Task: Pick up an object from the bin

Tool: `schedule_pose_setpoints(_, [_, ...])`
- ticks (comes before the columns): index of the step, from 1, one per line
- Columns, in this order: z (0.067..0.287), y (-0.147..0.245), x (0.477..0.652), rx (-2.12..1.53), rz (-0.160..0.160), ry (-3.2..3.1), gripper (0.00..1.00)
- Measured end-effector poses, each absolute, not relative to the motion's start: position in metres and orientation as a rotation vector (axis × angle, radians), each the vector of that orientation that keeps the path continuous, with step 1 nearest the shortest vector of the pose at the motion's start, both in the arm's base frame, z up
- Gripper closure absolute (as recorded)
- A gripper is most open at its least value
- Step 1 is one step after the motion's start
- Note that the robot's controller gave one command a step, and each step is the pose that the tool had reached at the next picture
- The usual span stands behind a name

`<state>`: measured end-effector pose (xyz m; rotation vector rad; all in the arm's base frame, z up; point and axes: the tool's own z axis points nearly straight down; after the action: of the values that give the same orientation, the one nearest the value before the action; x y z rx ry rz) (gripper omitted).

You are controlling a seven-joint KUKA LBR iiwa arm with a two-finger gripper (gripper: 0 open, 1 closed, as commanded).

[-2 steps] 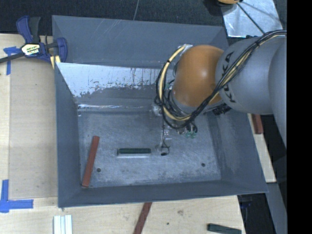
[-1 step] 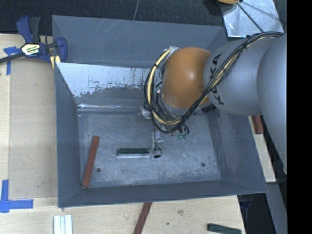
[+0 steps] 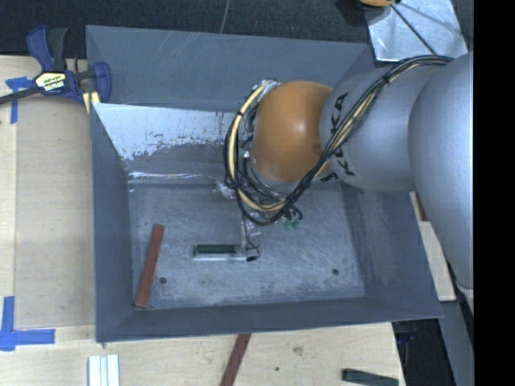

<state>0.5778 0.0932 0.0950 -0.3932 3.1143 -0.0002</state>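
A thin dark green flat bar (image 3: 217, 252) lies on the bin floor near the middle, running left to right. My gripper (image 3: 251, 248) hangs down under the orange cover, its tip right at the bar's right end. A brown-red wooden stick (image 3: 150, 265) lies along the left side of the floor, tilted slightly, well apart from the gripper.
The arm with its orange cover and cables reaches in from the right and covers the back right of the bin. The bin's sloped grey walls surround the floor on all sides.
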Motion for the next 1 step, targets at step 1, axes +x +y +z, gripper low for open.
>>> schedule_pose_setpoints(1, [0.0803,0.1001,0.5593,-0.508,0.001,3.096,0.0])
